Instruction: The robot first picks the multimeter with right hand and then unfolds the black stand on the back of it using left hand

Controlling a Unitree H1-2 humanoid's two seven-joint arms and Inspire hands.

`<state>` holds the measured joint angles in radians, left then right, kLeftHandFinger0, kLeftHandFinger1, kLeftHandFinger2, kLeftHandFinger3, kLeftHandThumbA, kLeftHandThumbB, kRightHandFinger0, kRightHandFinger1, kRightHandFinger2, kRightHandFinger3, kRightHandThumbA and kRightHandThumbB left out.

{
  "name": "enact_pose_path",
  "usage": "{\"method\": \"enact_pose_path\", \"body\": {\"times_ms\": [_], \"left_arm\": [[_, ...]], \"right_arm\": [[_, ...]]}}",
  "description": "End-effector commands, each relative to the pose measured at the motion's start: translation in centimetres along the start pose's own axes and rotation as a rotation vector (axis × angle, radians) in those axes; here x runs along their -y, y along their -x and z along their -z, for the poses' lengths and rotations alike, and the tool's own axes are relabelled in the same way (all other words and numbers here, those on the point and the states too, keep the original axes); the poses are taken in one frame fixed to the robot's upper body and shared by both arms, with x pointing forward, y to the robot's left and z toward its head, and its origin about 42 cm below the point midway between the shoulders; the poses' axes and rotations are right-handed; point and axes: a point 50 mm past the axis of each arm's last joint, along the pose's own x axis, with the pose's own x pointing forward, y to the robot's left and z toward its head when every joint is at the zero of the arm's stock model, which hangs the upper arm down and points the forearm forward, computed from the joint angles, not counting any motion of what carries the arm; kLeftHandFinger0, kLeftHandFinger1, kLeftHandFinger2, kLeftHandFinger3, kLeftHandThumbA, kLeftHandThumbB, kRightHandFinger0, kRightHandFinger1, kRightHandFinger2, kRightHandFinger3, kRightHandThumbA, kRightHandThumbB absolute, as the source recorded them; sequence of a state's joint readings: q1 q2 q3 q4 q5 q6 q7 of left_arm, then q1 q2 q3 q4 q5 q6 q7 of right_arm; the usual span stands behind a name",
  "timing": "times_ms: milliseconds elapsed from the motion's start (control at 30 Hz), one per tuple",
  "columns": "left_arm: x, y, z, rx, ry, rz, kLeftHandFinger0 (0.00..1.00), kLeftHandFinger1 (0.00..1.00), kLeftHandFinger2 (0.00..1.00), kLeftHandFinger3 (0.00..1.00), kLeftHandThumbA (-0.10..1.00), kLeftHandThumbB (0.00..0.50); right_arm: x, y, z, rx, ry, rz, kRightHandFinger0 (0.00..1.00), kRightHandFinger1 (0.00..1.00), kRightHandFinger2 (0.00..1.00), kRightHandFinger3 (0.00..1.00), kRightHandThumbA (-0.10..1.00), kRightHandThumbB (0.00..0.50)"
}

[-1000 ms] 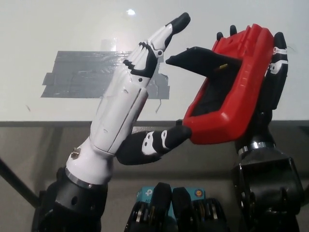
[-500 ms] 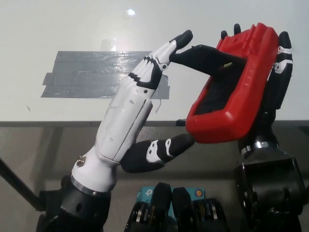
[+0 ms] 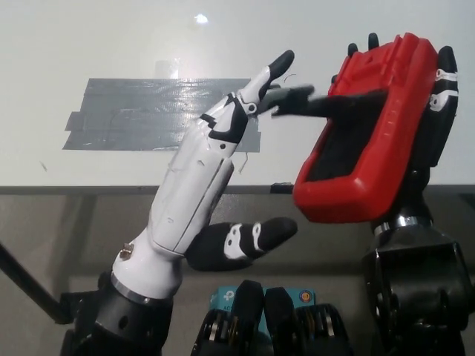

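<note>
My black right hand (image 3: 430,126) is shut on the red multimeter (image 3: 367,133), held upright above the table's front edge with its back turned to the left. The black stand (image 3: 319,101) juts out leftward from the back of the case, swung open and blurred. My white left hand (image 3: 211,167) is raised beside it with fingers spread apart, and its black fingertips (image 3: 278,65) touch the stand's free end. The left hand holds nothing. The multimeter's front face is hidden from view.
A patch of grey tape strips (image 3: 148,115) lies on the white table (image 3: 89,44) behind the left hand. The table's front edge (image 3: 74,189) runs across the middle of the picture, with dark floor below it.
The stand has swung in a little toward the multimeter's back. My left hand shifted slightly right and down with it. My right hand moved the multimeter a little to the right.
</note>
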<state>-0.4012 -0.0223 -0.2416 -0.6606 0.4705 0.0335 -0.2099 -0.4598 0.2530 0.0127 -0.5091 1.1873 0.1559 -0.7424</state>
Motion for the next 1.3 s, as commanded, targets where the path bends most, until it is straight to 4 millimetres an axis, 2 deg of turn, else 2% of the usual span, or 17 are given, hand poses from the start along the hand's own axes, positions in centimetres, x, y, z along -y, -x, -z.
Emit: {"method": "enact_pose_path", "body": {"times_ms": [0,100,233,500,533,600,700,767,800,867,933,1033,1100,1267], "left_arm": [[0.2,-0.2,-0.8,0.052,0.033,-0.020,0.91,0.65,0.71,1.00,0.98,0.377],[0.2,-0.2,-0.9,0.060,0.035,-0.021,0.90,0.60,0.68,1.00,0.96,0.374],[0.1,-0.2,-1.1,0.064,0.028,-0.024,0.89,0.60,0.67,1.00,0.96,0.374],[0.3,0.0,-1.1,0.080,0.021,-0.047,0.89,0.59,0.66,1.00,0.98,0.377],[0.4,0.0,-1.1,0.084,0.017,-0.051,0.90,0.61,0.67,1.00,0.98,0.376],[0.7,0.2,-1.1,0.103,0.003,-0.055,0.99,0.65,0.69,1.00,1.00,0.367],[1.3,0.6,-1.1,0.108,-0.024,-0.065,1.00,0.71,0.74,1.00,1.00,0.381],[2.2,1.3,-1.3,0.112,-0.029,-0.073,1.00,0.76,0.83,1.00,0.97,0.357],[2.4,1.5,-1.3,0.116,-0.034,-0.071,1.00,0.76,0.84,1.00,0.97,0.360],[2.8,1.8,-1.3,0.127,-0.047,-0.062,1.00,0.79,0.93,1.00,0.99,0.340],[3.7,2.4,-1.3,0.145,-0.080,-0.058,1.00,0.87,1.00,1.00,0.99,0.330],[4.9,3.1,-1.2,0.163,-0.111,-0.077,1.00,0.92,1.00,1.00,1.00,0.332],[5.5,3.6,-1.2,0.160,-0.132,-0.081,1.00,1.00,1.00,1.00,1.00,0.332],[6.0,4.0,-1.2,0.165,-0.138,-0.074,1.00,1.00,1.00,1.00,1.00,0.341]], "right_arm": [[-3.0,0.1,0.8,-0.004,-0.073,-0.110,0.00,0.38,0.77,1.00,-0.10,0.047],[-3.2,0.0,0.8,-0.004,-0.077,-0.113,0.00,0.39,0.79,1.00,-0.10,0.044],[-3.4,-0.1,0.8,-0.001,-0.091,-0.110,0.00,0.40,0.83,1.00,-0.10,0.048],[-3.9,-0.6,0.7,0.001,-0.124,-0.103,0.00,0.39,0.83,1.00,-0.10,0.044],[-3.9,-0.6,0.7,0.008,-0.122,-0.102,0.00,0.39,0.83,1.00,-0.10,0.039],[-4.0,-0.6,0.8,0.010,-0.127,-0.097,0.00,0.38,0.82,1.00,-0.10,0.035],[-4.3,-0.8,0.7,0.015,-0.124,-0.096,0.00,0.36,0.79,1.00,-0.10,0.023],[-4.6,-0.9,0.6,0.044,-0.136,-0.088,0.00,0.36,0.77,1.00,-0.10,0.008],[-4.7,-0.9,0.6,0.051,-0.132,-0.083,0.00,0.36,0.77,1.00,-0.10,0.008],[-4.9,-1.0,0.5,0.057,-0.125,-0.078,0.00,0.35,0.76,1.00,-0.10,0.000],[-5.1,-1.1,0.4,0.077,-0.160,-0.072,0.00,0.35,0.75,1.00,-0.10,0.000],[-5.6,-1.2,0.4,0.088,-0.225,-0.060,0.00,0.38,0.76,1.00,-0.10,0.001],[-5.8,-1.3,0.5,0.089,-0.226,-0.064,0.00,0.39,0.74,1.00,-0.10,0.000],[-6.1,-1.4,0.5,0.088,-0.239,-0.074,0.00,0.40,0.72,1.00,-0.10,0.000]]}}
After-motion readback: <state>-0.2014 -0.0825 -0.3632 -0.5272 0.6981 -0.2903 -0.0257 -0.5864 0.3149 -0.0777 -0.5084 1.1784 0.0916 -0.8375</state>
